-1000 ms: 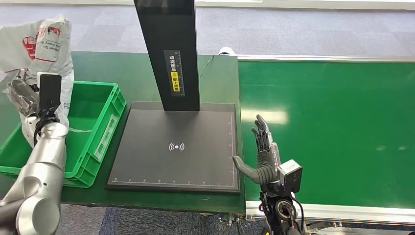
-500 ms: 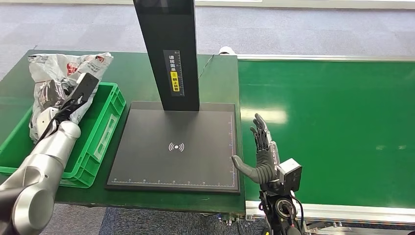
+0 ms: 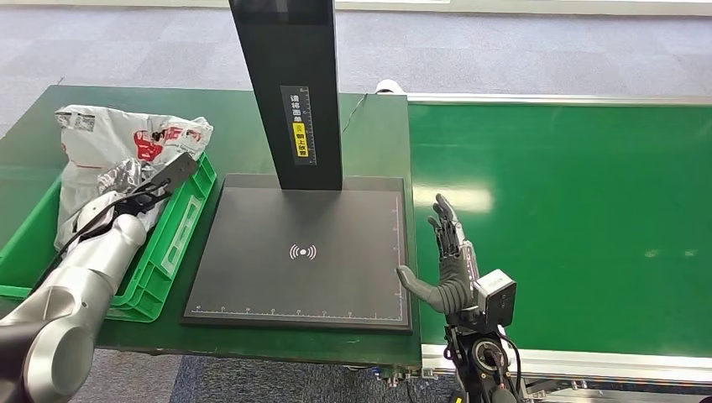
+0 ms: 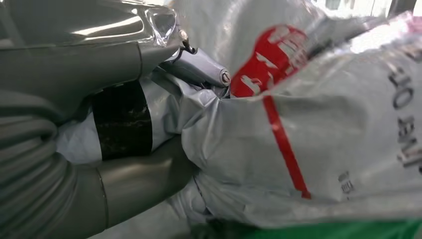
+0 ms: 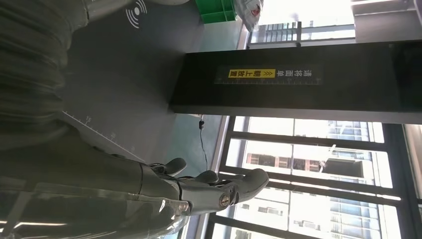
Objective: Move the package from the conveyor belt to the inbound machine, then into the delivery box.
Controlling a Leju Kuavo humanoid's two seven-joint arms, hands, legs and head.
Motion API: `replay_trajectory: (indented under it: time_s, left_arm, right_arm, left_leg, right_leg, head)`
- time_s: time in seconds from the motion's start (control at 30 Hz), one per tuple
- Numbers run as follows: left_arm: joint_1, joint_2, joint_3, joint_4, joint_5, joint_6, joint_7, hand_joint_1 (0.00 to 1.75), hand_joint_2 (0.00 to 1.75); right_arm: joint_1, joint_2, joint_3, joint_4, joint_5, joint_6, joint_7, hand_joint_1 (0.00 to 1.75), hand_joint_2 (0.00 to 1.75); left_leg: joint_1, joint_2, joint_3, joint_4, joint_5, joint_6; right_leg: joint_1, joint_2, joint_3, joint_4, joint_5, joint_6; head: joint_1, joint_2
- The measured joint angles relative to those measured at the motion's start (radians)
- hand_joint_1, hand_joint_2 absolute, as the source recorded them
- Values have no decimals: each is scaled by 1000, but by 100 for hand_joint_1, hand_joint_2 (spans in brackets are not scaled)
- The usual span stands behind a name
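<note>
The package — a crinkled, glossy grey-white plastic mailer bag with red printing and a small white label at one corner — sits over the green delivery box, just left of the inbound machine, its soft folds bulging above the box's far rim. The left hand grasps it: the wrist view shows grey fingers sunk into the wrinkled film, a thick thumb pressing from the other side, and a black patch on the bag between them. Dark letters run along the bag's edge there, too cropped to read, beside a bold red mark and a thin red stripe. The delivery box is a moulded plastic crate with ribbed walls and a pale label slot facing the machine. The inbound machine itself is a flat, matte black square pad with a white wireless symbol at its centre and a fine white ruler scale along its edges; a tall black column rises from its far side, bearing a yellow-and-black sticker with Chinese characters too small to make out. Right of the machine stretches the smooth green conveyor belt, edged in silver metal. The right hand stands upright at the pad's near right corner — released, fingers apart, holding nothing.
</note>
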Motion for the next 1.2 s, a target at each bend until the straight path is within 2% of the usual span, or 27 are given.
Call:
replay_trajectory:
  time_s: [0.27,0.3,0.4,0.43,0.53,0.7,0.83,1.0,1.13,1.2]
  left_arm:
    - [-21,0,-2,11,-28,-138,-46,156,175]
    - [-25,0,-3,12,-30,-146,-51,138,175]
    - [-32,0,-7,13,-34,-158,-59,22,175]
    - [-33,0,-8,13,-34,-158,-64,0,175]
    - [-36,0,-8,13,-24,-145,-88,0,175]
    - [-42,-7,21,-3,46,-37,-164,0,175]
    - [-45,-16,47,-15,77,8,-196,0,175]
    - [-45,-27,124,-53,224,148,-346,0,175]
    - [-45,-27,184,-95,334,182,-436,0,175]
    - [-41,-31,216,-126,436,208,-518,0,175]
  right_arm:
    - [-17,0,0,9,2,0,2,0,175]
    - [-17,0,0,10,2,0,2,0,175]
    - [-19,0,0,10,3,-1,2,0,175]
    - [-19,0,0,10,4,-1,2,0,175]
    - [-20,0,0,10,5,-3,2,0,175]
    - [-20,1,0,10,7,-5,4,0,175]
    - [-19,2,0,10,7,-5,4,0,175]
    - [-16,2,0,10,8,-8,4,0,175]
    - [-13,2,-1,10,8,-12,4,0,175]
    - [-11,2,-2,10,8,-17,4,0,175]
  left_leg:
    - [0,-1,0,0,0,0]
    - [0,-1,0,0,0,0]
    - [0,-1,-1,0,0,0]
    - [0,-1,-1,0,0,0]
    - [0,-1,-1,0,0,0]
    - [0,-1,-1,0,0,0]
    - [0,-1,-1,0,0,0]
    - [0,0,-1,0,0,0]
    - [0,0,-2,0,0,0]
    - [0,0,-2,0,0,0]
  right_leg:
    - [0,-1,0,0,0,0]
    - [0,-1,0,0,0,0]
    - [0,-1,0,0,0,0]
    - [0,-1,0,0,0,0]
    - [0,-1,0,0,0,0]
    - [0,-1,0,0,0,0]
    - [0,0,-1,0,0,0]
    - [0,0,-1,0,0,0]
    - [0,0,-2,0,0,0]
    - [0,0,-2,0,0,0]
  head:
    - [0,0]
    - [0,0]
    - [0,0]
    - [0,0]
    - [0,0]
    - [0,0]
    - [0,0]
    - [0,0]
    - [0,0]
    - [0,0]
